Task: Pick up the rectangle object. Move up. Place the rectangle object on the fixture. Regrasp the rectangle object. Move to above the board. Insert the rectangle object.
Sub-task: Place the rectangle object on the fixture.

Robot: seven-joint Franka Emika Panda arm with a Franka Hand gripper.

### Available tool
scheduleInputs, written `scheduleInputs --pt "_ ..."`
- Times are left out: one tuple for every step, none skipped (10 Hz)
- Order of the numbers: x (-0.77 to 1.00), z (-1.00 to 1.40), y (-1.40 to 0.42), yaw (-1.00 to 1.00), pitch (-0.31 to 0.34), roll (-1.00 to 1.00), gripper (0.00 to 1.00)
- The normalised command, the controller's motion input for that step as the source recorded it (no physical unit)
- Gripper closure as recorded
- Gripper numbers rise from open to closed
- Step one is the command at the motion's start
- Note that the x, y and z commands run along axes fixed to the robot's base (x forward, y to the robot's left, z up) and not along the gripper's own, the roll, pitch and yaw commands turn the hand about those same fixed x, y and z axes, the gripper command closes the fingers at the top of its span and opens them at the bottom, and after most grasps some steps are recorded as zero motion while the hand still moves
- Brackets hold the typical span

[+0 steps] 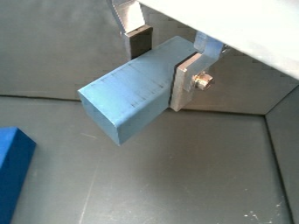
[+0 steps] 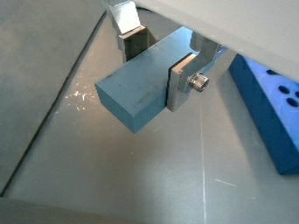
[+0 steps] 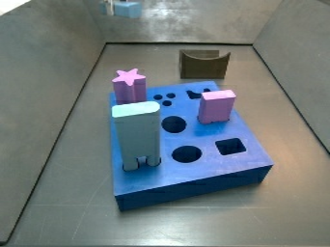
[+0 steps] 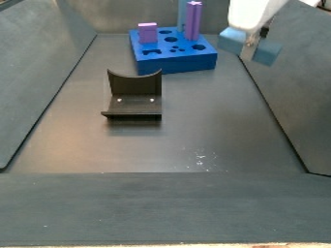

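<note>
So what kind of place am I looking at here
Probably a robot test cell for peg-insertion trials: a dark walled bin, a blue board with shaped holes, a dark fixture on the floor. The gripper, raised beside a wall, holds the rectangle object.

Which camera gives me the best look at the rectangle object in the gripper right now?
A wrist view: the rectangle object fills the frame, clamped between the gripper fingers. The other wrist picture shows it equally close. A side view catches it small beside the gripper; the remaining side view shows only a sliver at the frame edge.
</note>
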Motion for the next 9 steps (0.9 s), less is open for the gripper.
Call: scheduleInputs --pt "-0.01 0.39 0.01 0.03 0.169 0.17 1.00" --pt "-0.01 0.31 0.01 0.03 0.168 0.17 1.00" --pt "1.00 -0.08 -0.20 -1.00 -0.068 0.06 1.00" --pt "1.00 -0.10 -0.20 -1.00 -0.066 0.06 1.00" --pt "1.00 -0.10 -0.17 -1.00 -0.069 0.06 1.00" --pt "1.00 -0.10 -0.17 -1.00 -0.072 0.05 1.00" --pt "1.00 -0.09 -0.15 -1.00 -0.078 0.05 1.00" --pt "1.00 -0.10 -0.15 -1.00 -0.083 0.05 1.00" --pt "1.00 -0.09 -0.13 -1.00 -0.089 0.04 1.00"
